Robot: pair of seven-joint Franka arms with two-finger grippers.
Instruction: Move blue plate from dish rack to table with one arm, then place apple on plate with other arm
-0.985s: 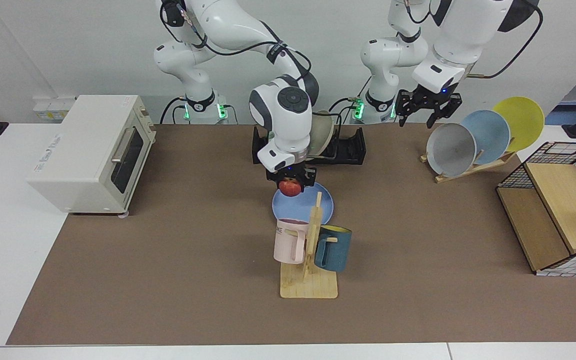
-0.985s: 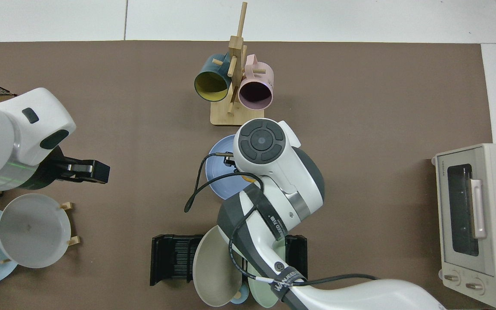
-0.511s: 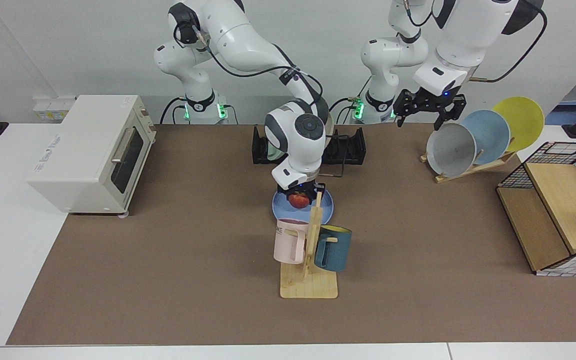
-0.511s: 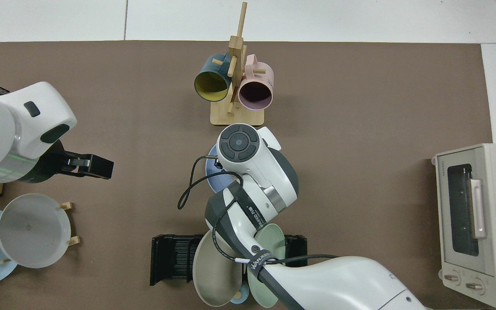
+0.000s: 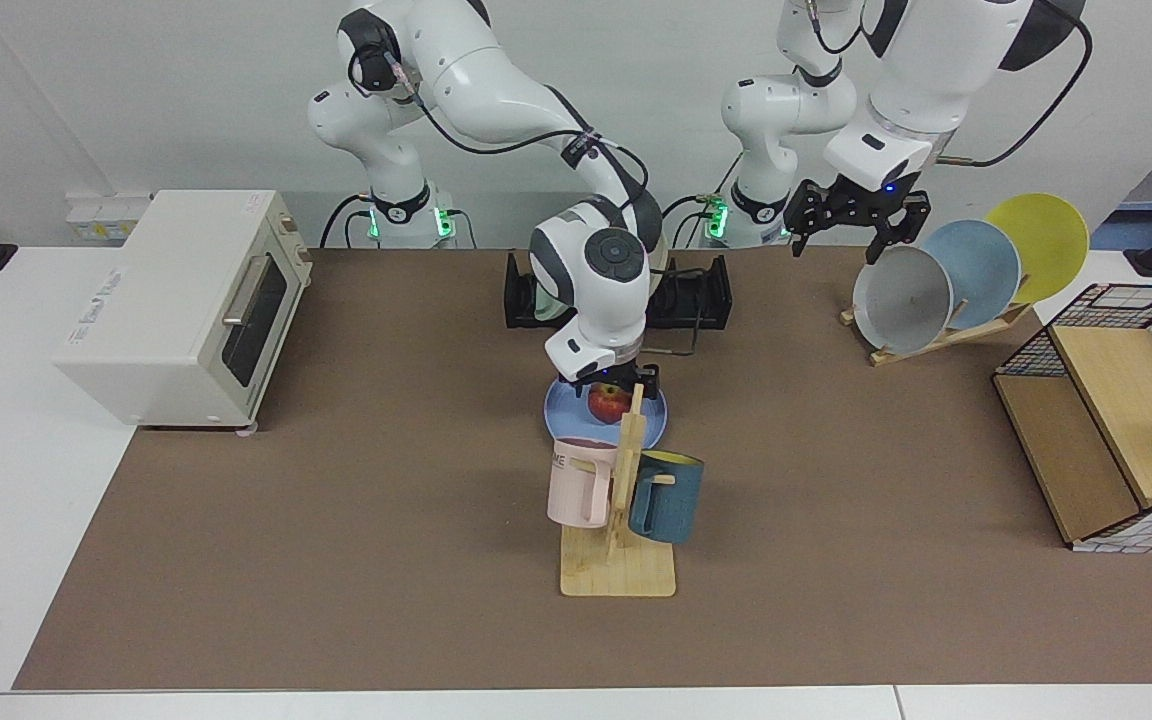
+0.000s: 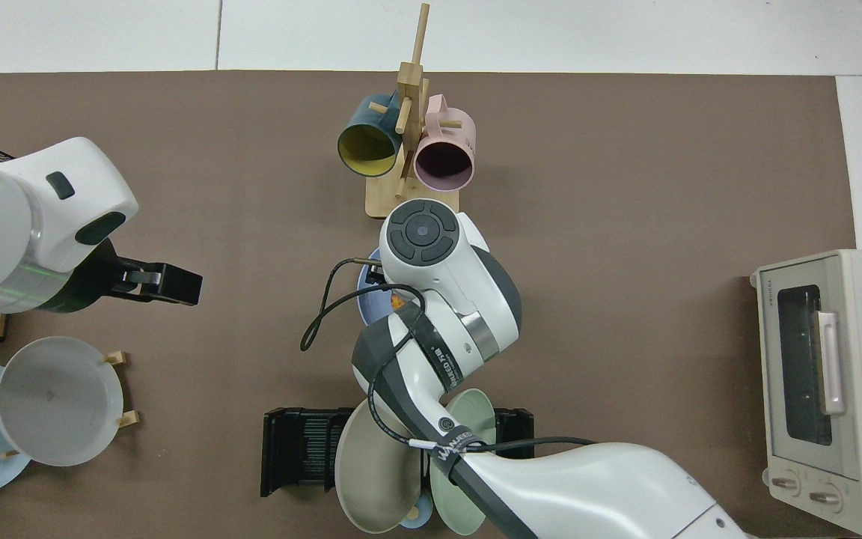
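Observation:
The blue plate (image 5: 562, 416) lies flat on the brown table (image 5: 336, 520), just behind the mug tree. The red apple (image 5: 609, 402) sits low on the plate's middle, its yellow patch facing up. My right gripper (image 5: 608, 392) comes straight down onto the apple and is wide open. In the top view the right arm's wrist hides all but one edge of the blue plate (image 6: 370, 293). The black dish rack (image 5: 704, 296) stands behind, near the arm bases. My left gripper (image 5: 851, 222) waits open and empty, in the air above the grey plate.
A wooden mug tree (image 5: 621, 500) with a pink and a teal mug stands right in front of the plate. The wooden stand (image 5: 921, 290) holds grey, pale blue and yellow plates. A toaster oven (image 5: 176, 300) and a wire shelf (image 5: 1106, 440) flank the mat.
My right arm lowered the apple from above the plate's rim down onto the plate's middle, drifting slightly toward the mug tree. The left gripper hardly shifted.

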